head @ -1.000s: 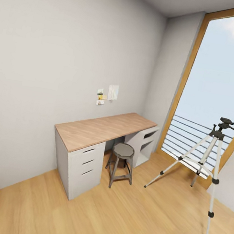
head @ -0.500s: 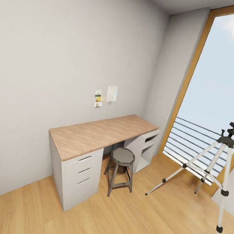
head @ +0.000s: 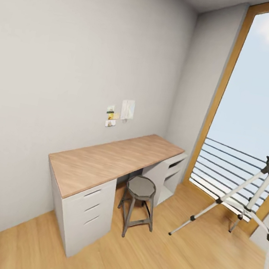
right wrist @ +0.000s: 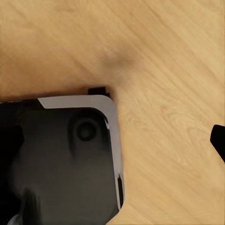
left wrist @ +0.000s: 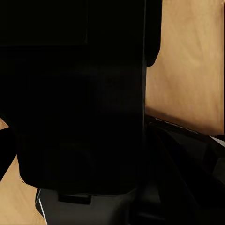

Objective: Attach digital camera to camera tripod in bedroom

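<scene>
I'm in the bedroom; camera tripod (head: 259, 195) stands on the floor by the window (head: 261, 107), past the tabletop's (head: 113, 159) far end. Camera location unclear, jaws' state I can't tell. Risk: base clipping a tripod leg, toppling it.

A large black block (left wrist: 79, 93) takes up most of the left wrist view, running from about 9 o'clock across the centre and up to 12 o'clock; it is too dark to identify. Light wood floor (left wrist: 190, 61) shows at 1 to 3 o'clock, with a smaller patch at 8 o'clock. Dark robot bodywork (left wrist: 187, 173) with a pale grey edge lies at 4 to 6 o'clock, below the block.
</scene>
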Available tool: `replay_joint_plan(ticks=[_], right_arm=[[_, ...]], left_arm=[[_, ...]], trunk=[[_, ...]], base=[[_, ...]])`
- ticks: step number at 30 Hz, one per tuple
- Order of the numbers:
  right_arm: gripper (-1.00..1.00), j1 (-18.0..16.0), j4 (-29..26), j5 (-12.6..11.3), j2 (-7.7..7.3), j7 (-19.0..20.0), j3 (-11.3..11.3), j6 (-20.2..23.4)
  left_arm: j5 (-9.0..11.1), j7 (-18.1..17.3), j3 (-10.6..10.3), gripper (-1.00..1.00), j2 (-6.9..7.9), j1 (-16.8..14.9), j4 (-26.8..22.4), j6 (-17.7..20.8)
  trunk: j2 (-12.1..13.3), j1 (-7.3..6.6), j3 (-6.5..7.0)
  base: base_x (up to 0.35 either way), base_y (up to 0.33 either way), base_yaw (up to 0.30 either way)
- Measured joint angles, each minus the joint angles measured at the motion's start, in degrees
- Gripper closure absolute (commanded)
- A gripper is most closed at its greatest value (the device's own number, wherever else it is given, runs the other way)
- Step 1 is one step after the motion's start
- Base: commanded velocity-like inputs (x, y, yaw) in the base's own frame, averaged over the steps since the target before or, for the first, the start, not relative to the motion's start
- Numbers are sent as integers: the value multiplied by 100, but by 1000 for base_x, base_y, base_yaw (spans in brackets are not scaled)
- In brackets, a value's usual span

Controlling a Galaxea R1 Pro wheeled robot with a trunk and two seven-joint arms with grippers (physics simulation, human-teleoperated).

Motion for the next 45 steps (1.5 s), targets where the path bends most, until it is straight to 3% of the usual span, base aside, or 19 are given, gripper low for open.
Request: replay_joint_plan(ticks=[8,24,33,45], right_arm=[[-100,0,0,-10,11,1,-8,-5],[-100,0,0,-28,4,-4,-26,-10],[-100,1,0,-28,4,-63,-33,-10],[-100,1,8,-28,4,-95,-28,-9]], left_arm=[[-1,0,-1,100,-1,-1,1,-9],[-4,-56,-1,100,22,-3,-4,0],[7,-593,-1,100,97,-3,-3,-10],[25,-662,0,100,111,-3,-3,-21]], trunk=[[1,2,10],[1,3,57],[1,3,82],[2,3,114]], base=[[241,0,-113],[16,0,-257],[0,0,-282],[0,0,-289]])
